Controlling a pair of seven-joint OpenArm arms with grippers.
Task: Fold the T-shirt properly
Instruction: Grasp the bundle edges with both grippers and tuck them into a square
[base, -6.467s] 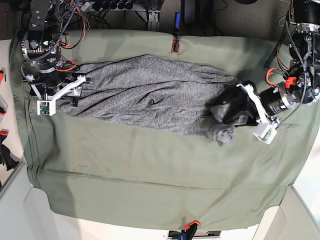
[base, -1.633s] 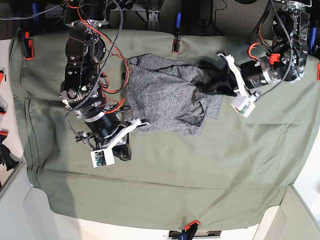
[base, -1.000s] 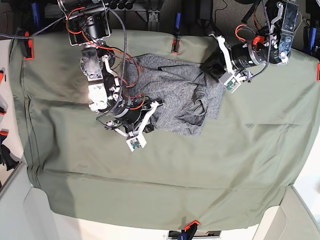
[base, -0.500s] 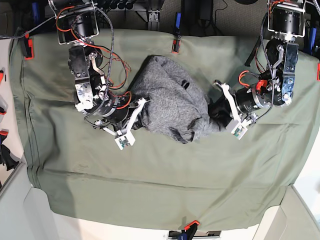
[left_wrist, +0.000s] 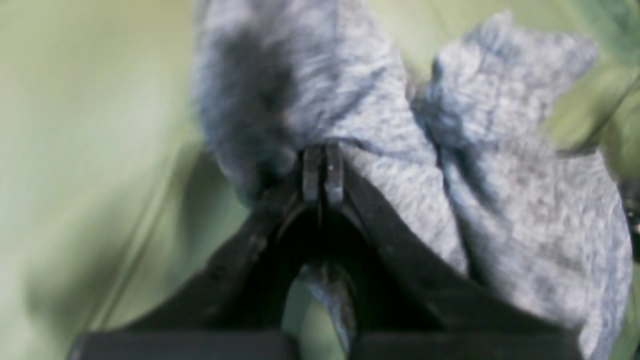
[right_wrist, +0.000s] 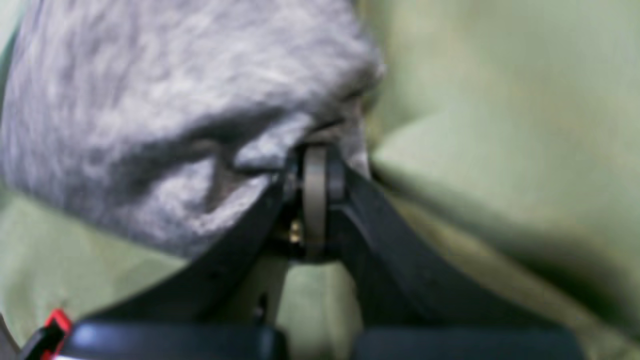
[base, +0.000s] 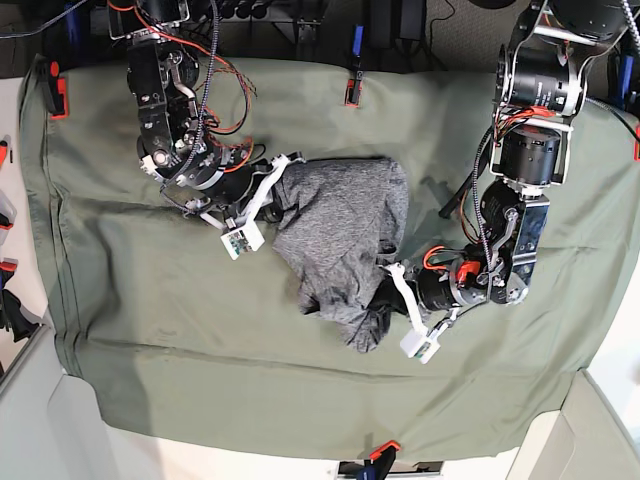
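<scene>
Now that the soft heather-grey knit T-shirt (base: 340, 240) is swung round from half a second ago, it's pinched by both the left gripper (left_wrist: 322, 172) and right gripper (right_wrist: 315, 175), bunched not flat, so tidy folding looks far off.

One grey T-shirt (base: 345, 235), one olive table cloth (base: 200, 340), two robot arms, several red clamps along the cloth's edges.

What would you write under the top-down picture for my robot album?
Two end effectors, left and right, pinch a bunched grey T-shirt above the green table cloth.
</scene>
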